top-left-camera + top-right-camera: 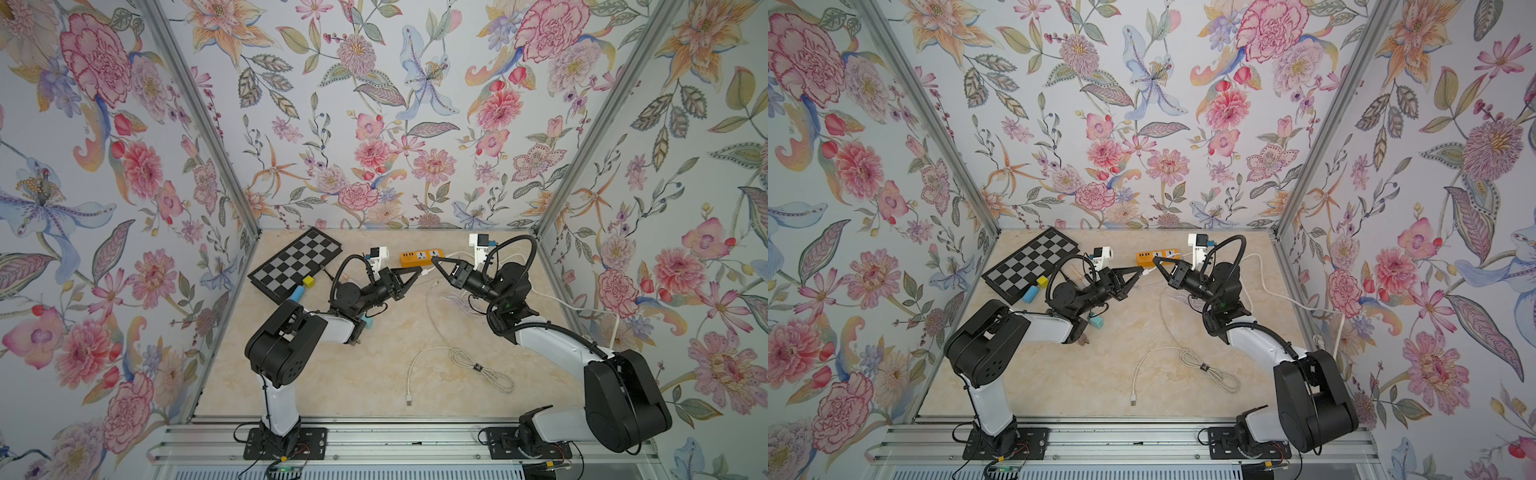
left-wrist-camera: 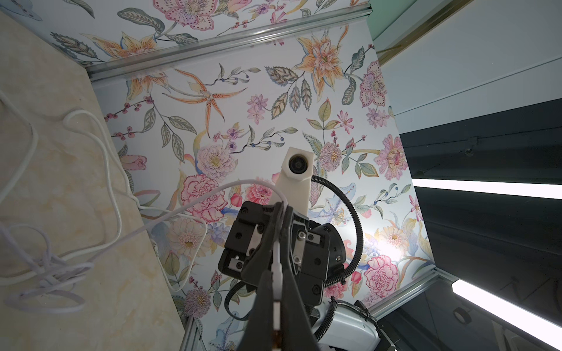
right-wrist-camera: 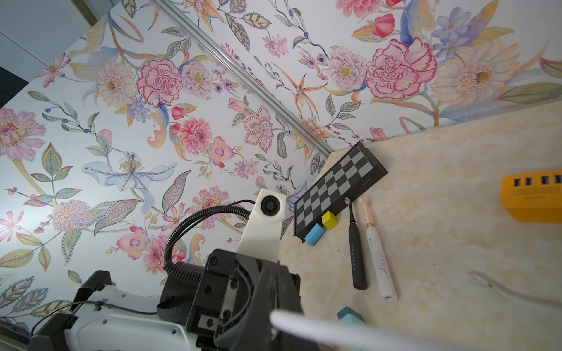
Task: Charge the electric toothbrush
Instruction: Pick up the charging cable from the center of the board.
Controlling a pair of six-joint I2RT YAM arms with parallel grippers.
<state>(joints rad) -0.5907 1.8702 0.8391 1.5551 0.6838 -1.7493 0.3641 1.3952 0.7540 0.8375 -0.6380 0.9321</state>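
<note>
Marbled surface, 12 o'clock | left hand, right hand both pinch charging cable | likely handover | next: plug needs aligning with toothbrush

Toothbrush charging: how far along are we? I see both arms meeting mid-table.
Done: the white cable's plug end is off the table. In hand: the left gripper and right gripper are both shut on its plug end, high above the orange power strip. Left: the black toothbrush and white toothbrush lie untouched beside the chessboard, neither with a cable in it.
</note>
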